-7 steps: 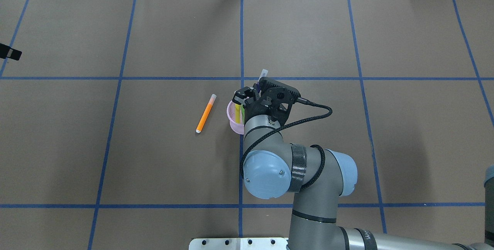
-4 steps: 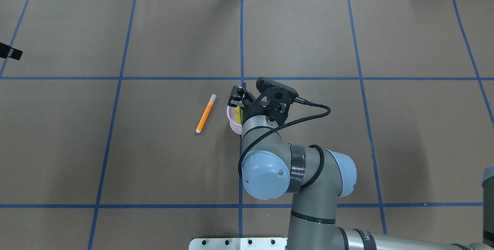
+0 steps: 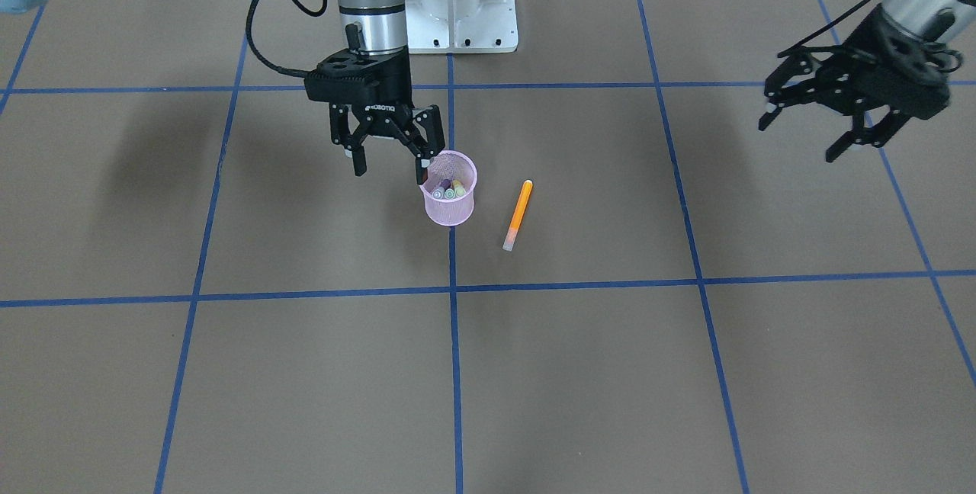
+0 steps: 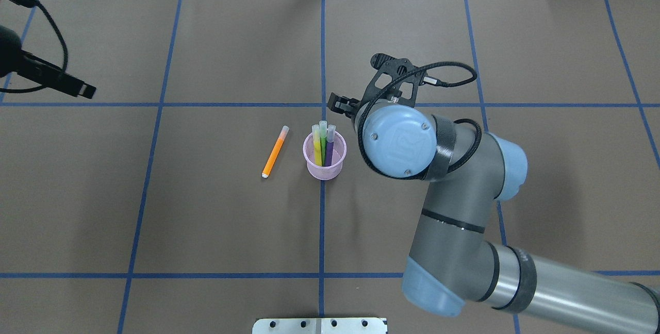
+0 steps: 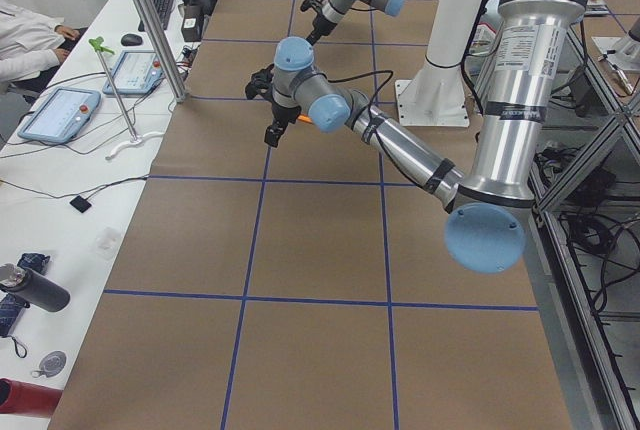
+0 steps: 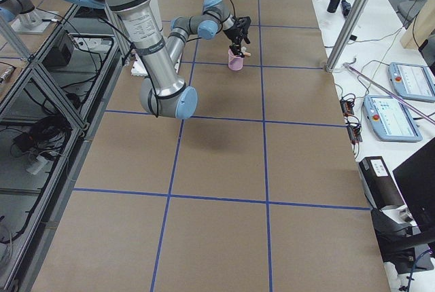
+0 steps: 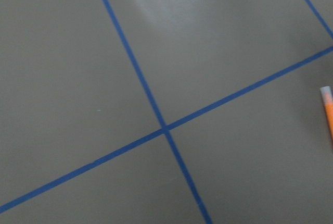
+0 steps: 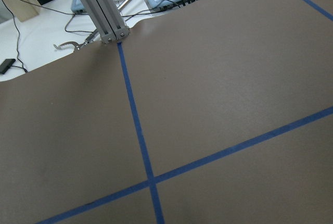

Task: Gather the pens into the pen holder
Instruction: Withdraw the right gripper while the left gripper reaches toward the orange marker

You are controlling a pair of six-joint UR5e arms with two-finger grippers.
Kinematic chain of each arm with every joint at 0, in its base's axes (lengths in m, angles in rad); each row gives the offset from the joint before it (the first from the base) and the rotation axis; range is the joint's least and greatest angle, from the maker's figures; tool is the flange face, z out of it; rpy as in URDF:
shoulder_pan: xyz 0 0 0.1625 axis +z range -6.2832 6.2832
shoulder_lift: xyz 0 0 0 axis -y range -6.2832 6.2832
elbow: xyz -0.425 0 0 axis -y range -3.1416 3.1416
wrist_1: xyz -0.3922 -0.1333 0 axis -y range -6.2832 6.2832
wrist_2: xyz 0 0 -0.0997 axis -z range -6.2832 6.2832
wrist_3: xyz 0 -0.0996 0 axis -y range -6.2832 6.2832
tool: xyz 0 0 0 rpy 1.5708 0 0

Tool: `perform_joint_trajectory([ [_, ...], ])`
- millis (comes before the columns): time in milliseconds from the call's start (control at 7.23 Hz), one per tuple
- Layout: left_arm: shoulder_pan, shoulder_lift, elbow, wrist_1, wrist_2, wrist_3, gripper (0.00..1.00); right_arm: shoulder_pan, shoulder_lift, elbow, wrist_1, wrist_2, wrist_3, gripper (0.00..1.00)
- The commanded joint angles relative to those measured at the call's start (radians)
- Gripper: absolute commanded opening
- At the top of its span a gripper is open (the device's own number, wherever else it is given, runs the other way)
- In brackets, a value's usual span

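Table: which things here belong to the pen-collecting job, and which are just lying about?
Job: pink pen holder; yellow pen, green pen and purple pen standing inside it; orange pen lying beside it.
Lying about: black bottle; tablet.

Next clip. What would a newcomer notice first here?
The pink cup in the middle, with yellow, green and purple pens standing in it. An orange pen lies flat beside it. The right claw hangs open by the cup; the left claw is open, far off.
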Motion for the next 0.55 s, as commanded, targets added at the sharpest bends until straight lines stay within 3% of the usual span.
perform_joint_trajectory([
  [0,0.137,-0.091,0.042,0.001,0.010,-0.155,1.00,0.188,-0.045,0.005,-0.008,0.307,-0.204,0.99],
  [415,0.249,-0.251,0.220,-0.034,0.139,-0.334,1.00,0.427,-0.142,0.004,-0.001,0.613,-0.578,1.00],
])
